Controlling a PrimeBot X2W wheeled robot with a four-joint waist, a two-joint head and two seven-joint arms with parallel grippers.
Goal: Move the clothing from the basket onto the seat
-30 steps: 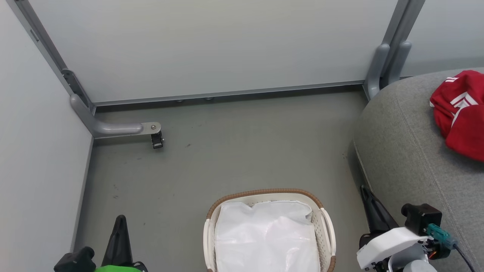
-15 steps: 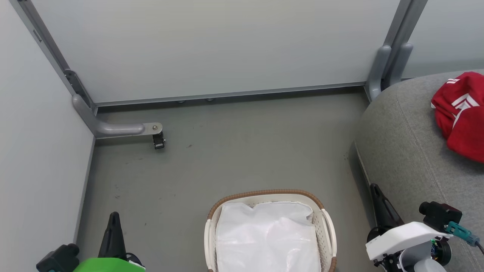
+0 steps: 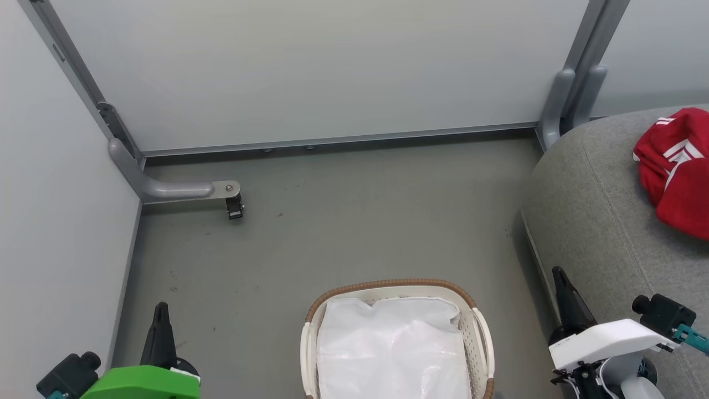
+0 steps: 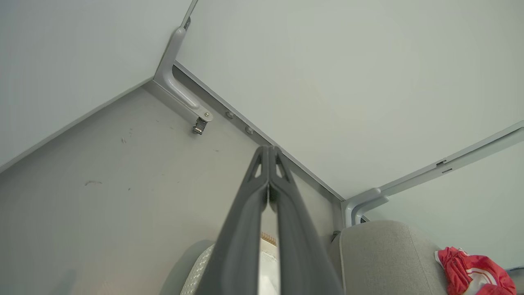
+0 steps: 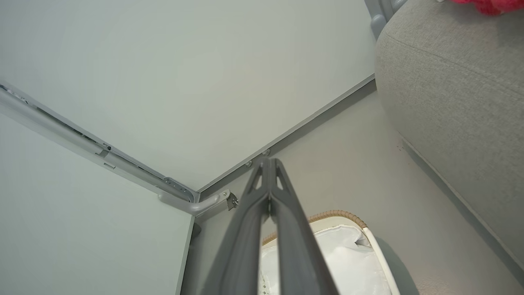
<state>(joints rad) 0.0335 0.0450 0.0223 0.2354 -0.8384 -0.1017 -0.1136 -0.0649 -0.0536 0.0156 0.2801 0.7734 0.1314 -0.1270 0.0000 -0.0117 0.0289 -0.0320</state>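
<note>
The red clothing (image 3: 676, 169) with white stripes lies bunched on the grey seat (image 3: 598, 221) at the right; the left wrist view has the clothing (image 4: 475, 274) at its lower right on the seat (image 4: 385, 254). The cream basket (image 3: 479, 332) with brown rim stands on the floor at bottom centre, holding just its white liner (image 3: 390, 352). My left gripper (image 3: 161, 310) is shut and empty at the lower left, left of the basket. My right gripper (image 3: 558, 275) is shut and empty between the basket and the seat. In the wrist views the left gripper (image 4: 268, 149) and the right gripper (image 5: 268, 162) each show both fingers pressed together.
Pale partition walls (image 3: 310, 66) close off the back and left, with a grey metal foot and caster (image 3: 230, 199) jutting onto the floor at the left. Open grey floor (image 3: 360, 221) lies between the basket and the back wall.
Both grippers have drifted outward, the left one leftward and the right one rightward. They stay shut. The clothing and basket lie as before.
</note>
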